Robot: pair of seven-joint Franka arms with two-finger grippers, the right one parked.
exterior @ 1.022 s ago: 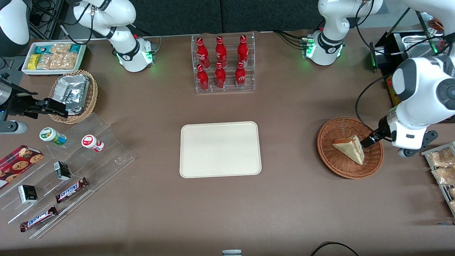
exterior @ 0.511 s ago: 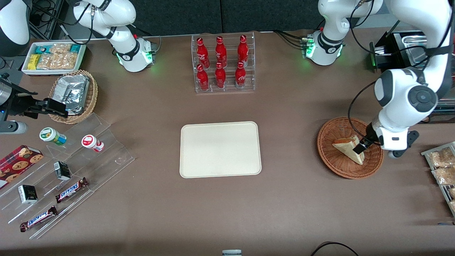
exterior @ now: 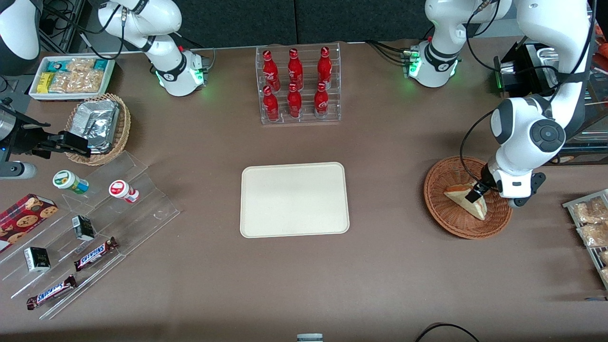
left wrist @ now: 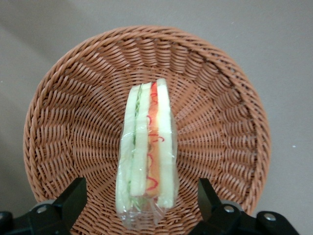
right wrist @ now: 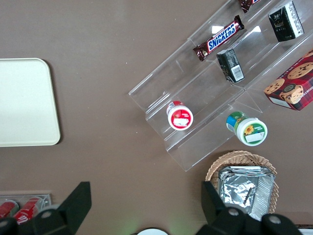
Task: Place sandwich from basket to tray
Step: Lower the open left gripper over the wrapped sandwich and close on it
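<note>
The sandwich [exterior: 458, 194], a clear-wrapped wedge of pale bread with red-orange and green filling, lies in the reddish-brown wicker basket [exterior: 446, 173] toward the working arm's end of the table. My left gripper [exterior: 476, 194] hangs open just above the sandwich, one black finger [left wrist: 73, 198] on each side of its wide end, with clear gaps to the wrapping. In the left wrist view the sandwich [left wrist: 146, 152] stands on edge in the middle of the basket [left wrist: 73, 112]. The cream tray [exterior: 294, 199] lies bare at the table's middle.
A clear rack of red bottles [exterior: 298, 85] stands farther from the front camera than the tray. A wire rack of snack packets [exterior: 591, 223] sits beside the basket. A foil-pack basket [exterior: 99, 127], snack tray [exterior: 71, 76] and acrylic shelf [exterior: 95, 223] lie toward the parked arm's end.
The left gripper has moved down toward the sandwich. The sandwich has not moved.
</note>
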